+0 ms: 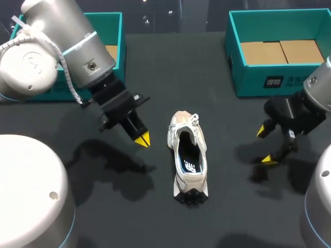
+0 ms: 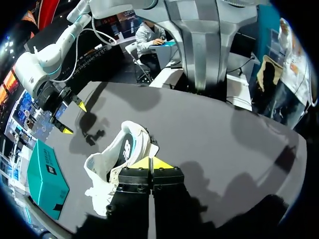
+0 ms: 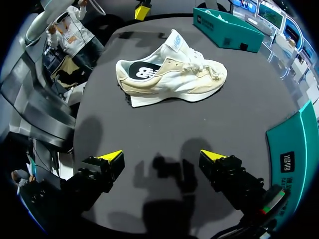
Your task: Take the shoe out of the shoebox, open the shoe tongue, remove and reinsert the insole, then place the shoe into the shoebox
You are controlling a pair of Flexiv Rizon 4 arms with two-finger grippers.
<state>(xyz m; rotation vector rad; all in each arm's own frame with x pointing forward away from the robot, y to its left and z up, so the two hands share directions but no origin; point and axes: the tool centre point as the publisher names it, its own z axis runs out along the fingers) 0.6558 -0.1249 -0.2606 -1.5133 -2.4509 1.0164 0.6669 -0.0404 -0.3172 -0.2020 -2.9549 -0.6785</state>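
A beige and white shoe (image 1: 188, 156) lies upright on the black table, toe pointing away, its dark insole (image 1: 189, 157) showing inside. My left gripper (image 1: 141, 138) hangs just left of the shoe, shut with nothing in it; in its own view the joined yellow tips (image 2: 151, 163) sit beside the shoe (image 2: 119, 159). My right gripper (image 1: 265, 144) stands open to the right of the shoe, holding nothing. In the right wrist view the shoe (image 3: 169, 74) lies well ahead of the spread fingers (image 3: 112, 158). A teal shoebox (image 1: 279, 49) sits at the back right.
A second teal box (image 1: 111, 46) stands at the back left, partly behind my left arm. One teal box (image 2: 45, 181) lies beside the shoe's toe in the left wrist view. Bare black tabletop (image 1: 227, 206) surrounds the shoe.
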